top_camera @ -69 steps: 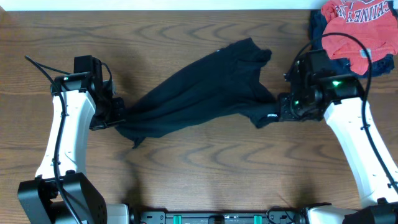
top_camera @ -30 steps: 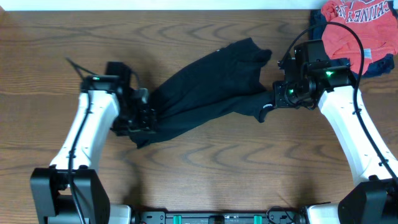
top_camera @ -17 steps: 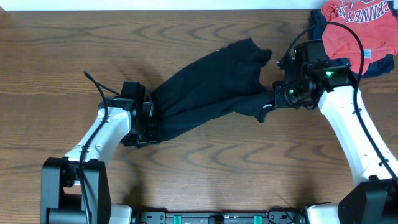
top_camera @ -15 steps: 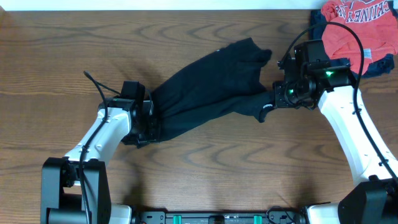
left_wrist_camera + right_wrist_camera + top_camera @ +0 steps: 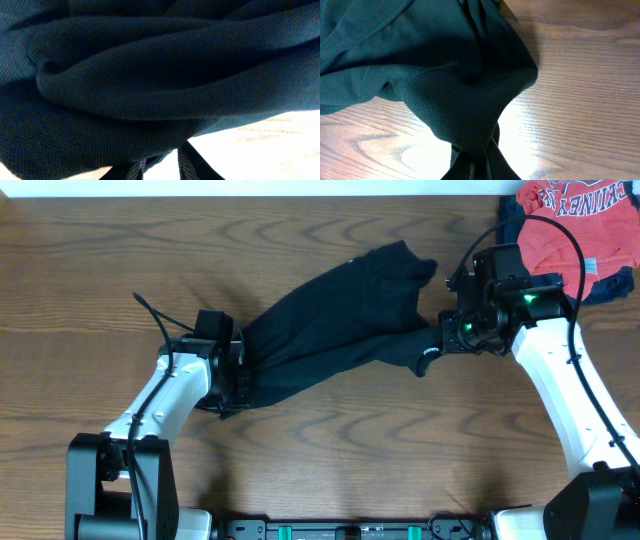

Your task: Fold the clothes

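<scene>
The black garment (image 5: pixel 330 320) lies bunched in a diagonal band across the middle of the table. It fills most of the left wrist view (image 5: pixel 150 75) and part of the right wrist view (image 5: pixel 445 60). My left gripper (image 5: pixel 238 377) is at its lower left end. Its fingers (image 5: pixel 165 156) stand a little apart, with bright table showing between them and the cloth draped over their tips. My right gripper (image 5: pixel 441 340) is shut on the garment's right end, with a fold of fabric pinched between its fingers (image 5: pixel 485 150). A small white mark (image 5: pixel 429 351) shows beside that end.
A red shirt with white lettering (image 5: pixel 565 230) lies on a navy garment (image 5: pixel 511 218) at the back right corner, just behind my right arm. Bare wood table (image 5: pixel 330 460) lies in front of the black garment and at the far left.
My left arm carried the garment's left end to the right, bunching the cloth shorter, then stopped. My right gripper drew back slightly up and left early on and has held still since.
</scene>
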